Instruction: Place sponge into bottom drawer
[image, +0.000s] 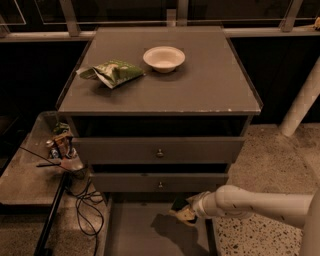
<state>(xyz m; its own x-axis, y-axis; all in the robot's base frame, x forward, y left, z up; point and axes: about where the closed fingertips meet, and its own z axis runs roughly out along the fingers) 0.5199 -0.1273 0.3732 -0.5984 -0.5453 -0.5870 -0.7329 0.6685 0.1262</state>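
My gripper (184, 209) comes in from the right on a white arm and hangs low over the right side of the bottom drawer (135, 235), which stands pulled out with its flat grey floor showing. The gripper is shut on the sponge (182, 208), whose dark green face and pale yellow foam show at the fingertips. The sponge is just above the drawer floor, near the front of the middle drawer, and casts a shadow on the floor below it.
Two narrower grey drawers with round knobs (160, 153) sit above. On the cabinet top (210, 90) lie a white bowl (164, 57) and a green-and-white snack bag (114, 73). A low side table (25, 175) with clutter and cables stands left. A white post (302, 100) stands right.
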